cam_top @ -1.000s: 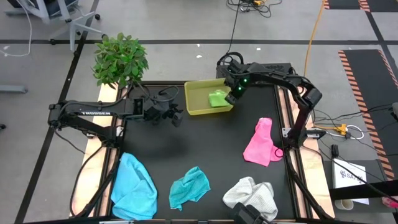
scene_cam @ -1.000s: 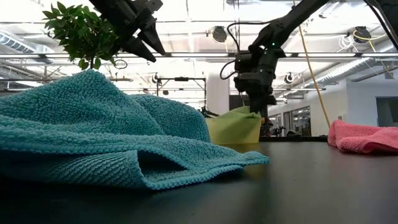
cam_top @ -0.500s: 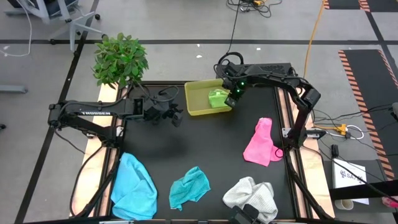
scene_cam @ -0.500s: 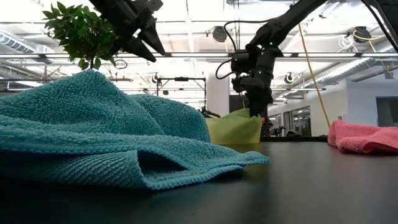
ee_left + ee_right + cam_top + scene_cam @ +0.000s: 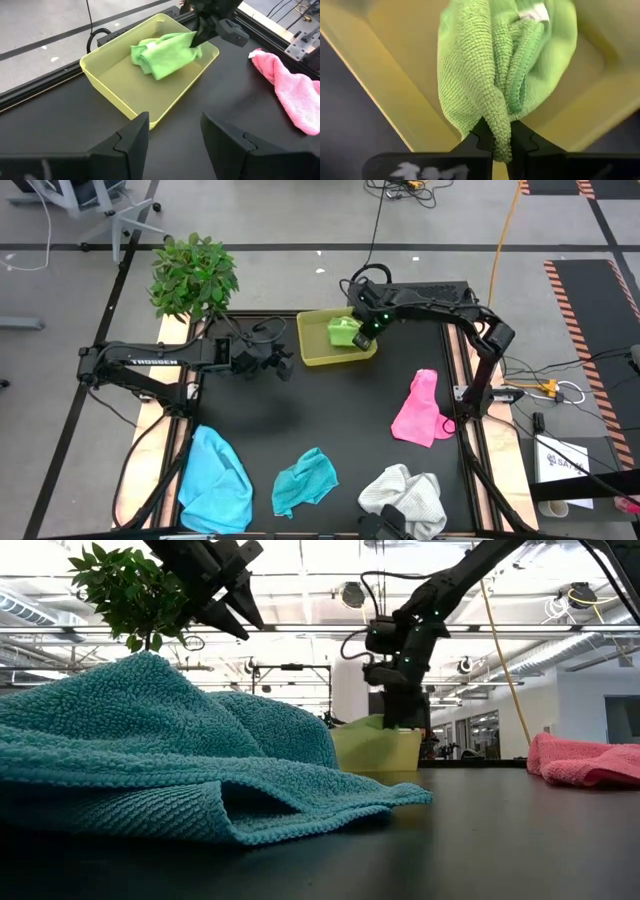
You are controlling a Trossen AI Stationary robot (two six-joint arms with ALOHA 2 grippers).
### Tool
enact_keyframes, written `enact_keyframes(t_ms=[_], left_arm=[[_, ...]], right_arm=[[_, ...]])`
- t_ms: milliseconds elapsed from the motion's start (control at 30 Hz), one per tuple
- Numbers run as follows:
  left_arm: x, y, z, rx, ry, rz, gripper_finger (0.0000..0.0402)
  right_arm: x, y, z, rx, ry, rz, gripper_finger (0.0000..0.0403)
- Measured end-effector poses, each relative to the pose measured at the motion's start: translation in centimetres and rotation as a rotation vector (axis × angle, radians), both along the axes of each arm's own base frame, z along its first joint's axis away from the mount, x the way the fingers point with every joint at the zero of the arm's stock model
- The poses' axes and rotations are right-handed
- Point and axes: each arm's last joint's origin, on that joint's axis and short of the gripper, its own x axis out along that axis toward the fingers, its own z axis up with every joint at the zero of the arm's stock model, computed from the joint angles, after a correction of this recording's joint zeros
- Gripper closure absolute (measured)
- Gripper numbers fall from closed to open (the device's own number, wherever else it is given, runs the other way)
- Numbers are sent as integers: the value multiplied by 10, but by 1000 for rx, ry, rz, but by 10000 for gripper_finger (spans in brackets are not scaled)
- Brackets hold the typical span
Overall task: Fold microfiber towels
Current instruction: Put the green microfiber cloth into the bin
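A lime green towel (image 5: 343,333) lies bunched in the yellow-green tray (image 5: 312,352) at the table's far middle, with my right gripper (image 5: 501,142) shut on it. My left gripper (image 5: 172,125) hangs open above the table just left of the tray, with nothing between its fingers. A pink towel (image 5: 420,410) lies crumpled on the table at the right. Along the near edge lie a light blue towel (image 5: 215,480), a teal towel (image 5: 305,480) and a white towel (image 5: 405,492), all crumpled. My right gripper pinches a bunched fold of the lime green towel (image 5: 501,131) between its two fingers, at the end of the towel nearest the tray's right wall (image 5: 192,41). The fingers slant down from the table's right. Several layers show. The rest of the towel lies in the tray.
A potted plant (image 5: 195,275) stands at the far left corner. In the low view the teal towel (image 5: 150,760) fills the foreground. Bare black tabletop lies between the tray and the towels at the near edge.
My right gripper has gone a little toward the table's left over the tray and has tipped. The lime green towel has shifted with it toward the tray's middle, and has stayed in the tray.
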Motion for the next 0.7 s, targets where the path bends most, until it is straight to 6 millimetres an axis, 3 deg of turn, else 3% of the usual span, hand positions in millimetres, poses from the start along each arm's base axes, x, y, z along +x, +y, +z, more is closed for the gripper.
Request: enact_keyframes(t_ms=[333,700], left_arm=[[0,1,0,-2,-2,6,220],[-2,12,0,-17,0,24,220]], right_arm=[[0,-3,3,-129,69,-187,395],[12,29,-10,-24,82,-138,389]])
